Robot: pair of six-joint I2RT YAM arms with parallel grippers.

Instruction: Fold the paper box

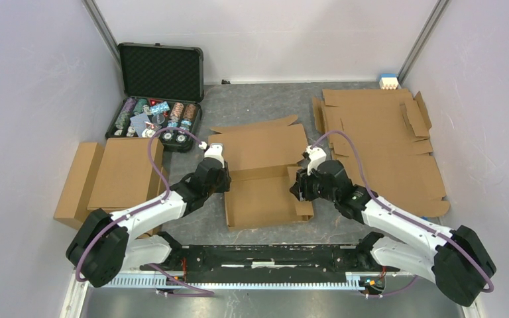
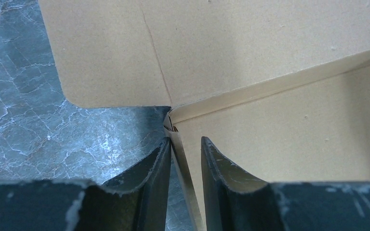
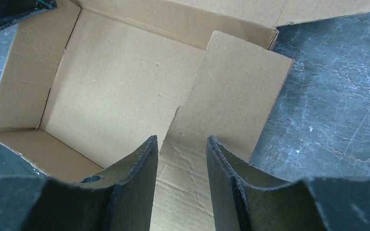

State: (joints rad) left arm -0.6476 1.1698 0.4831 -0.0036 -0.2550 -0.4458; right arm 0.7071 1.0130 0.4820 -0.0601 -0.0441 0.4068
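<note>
Brown paper box between left gripper and right gripper

You have bare desk beyond and in front of the paper box; chip case, closed boxes and flat sheets crowd its 2 sides.

Bright, even light, soft shadows; left end effector slightly blurred.

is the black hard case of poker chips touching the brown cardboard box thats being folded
Apart. The top view shows bare grey table between the black hard case of poker chips and the brown cardboard box.
</note>
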